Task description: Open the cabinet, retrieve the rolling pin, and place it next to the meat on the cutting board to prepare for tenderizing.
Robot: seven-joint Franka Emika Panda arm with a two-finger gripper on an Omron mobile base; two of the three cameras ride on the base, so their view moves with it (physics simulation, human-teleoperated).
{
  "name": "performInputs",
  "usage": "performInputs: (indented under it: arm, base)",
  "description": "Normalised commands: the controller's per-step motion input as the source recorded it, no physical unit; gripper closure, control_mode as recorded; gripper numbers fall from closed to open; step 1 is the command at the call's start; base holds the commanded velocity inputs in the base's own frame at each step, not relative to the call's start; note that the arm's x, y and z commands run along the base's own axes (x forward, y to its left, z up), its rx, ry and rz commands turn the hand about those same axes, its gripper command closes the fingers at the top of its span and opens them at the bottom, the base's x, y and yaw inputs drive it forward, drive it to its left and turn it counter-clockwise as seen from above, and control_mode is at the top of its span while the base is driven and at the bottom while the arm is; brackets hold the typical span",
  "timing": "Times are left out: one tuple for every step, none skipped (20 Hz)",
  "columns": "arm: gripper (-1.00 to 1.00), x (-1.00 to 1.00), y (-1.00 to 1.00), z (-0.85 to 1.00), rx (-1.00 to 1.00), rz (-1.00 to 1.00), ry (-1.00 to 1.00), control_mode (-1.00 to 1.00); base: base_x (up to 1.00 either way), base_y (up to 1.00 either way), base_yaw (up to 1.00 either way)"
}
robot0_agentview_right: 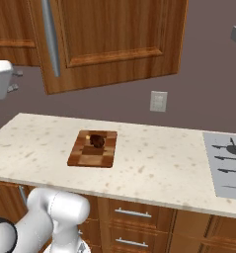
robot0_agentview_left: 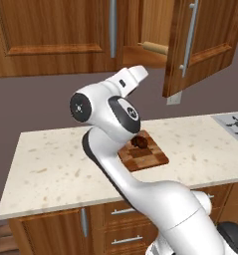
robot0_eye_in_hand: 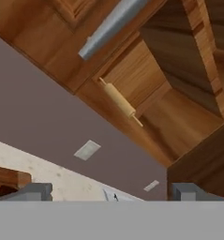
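From the left the open door covers only the right end of the rolling pin, leaving most of it showing. The arm blocks the left part of the cutting board, and the meat peeks out at its three o'clock side. On the right, the stove runs off the three o'clock edge.

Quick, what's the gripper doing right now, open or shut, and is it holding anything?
Gripper: open, jaws wide apart, holding nothing; the rolling pin lies in the open cabinet, untouched.
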Motion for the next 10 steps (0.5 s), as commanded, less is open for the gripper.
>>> performInputs:
  arm:
    - [-1.0,0.41,-0.2,0.0,-0.04,0.0,0.05,-1.0]
    - [-1.0,0.39,-0.2,0.0,-0.03,0.0,0.05,-1.0]
    - [-1.0,0.36,-0.22,0.0,-0.03,0.0,0.05,-1.0]
    - [-1.0,0.36,-0.25,0.0,-0.02,0.0,0.05,-1.0]
    - [-1.0,0.24,-0.37,0.0,0.0,0.0,0.03,-1.0]
    - [-1.0,0.27,-0.34,0.0,0.0,0.0,0.04,-1.0]
    - [-1.0,0.29,-0.31,0.0,0.0,0.0,0.04,-1.0]
    - [-1.0,0.27,-0.32,0.0,0.0,0.0,0.03,-1.0]
    - [-1.0,0.28,-0.29,0.0,-0.01,0.0,0.04,-1.0]
    - [-1.0,0.31,-0.26,0.0,-0.01,0.0,0.04,-1.0]
  base:
    - [0.0,0.0,0.0]
    - [0.0,0.0,0.0]
    - [0.0,0.0,0.0]
    - [0.0,0.0,0.0]
    - [0.0,0.0,0.0]
    - [0.0,0.0,0.0]
    - [0.0,0.0,0.0]
    - [0.0,0.0,0.0]
    - [0.0,0.0,0.0]
    - [0.0,0.0,0.0]
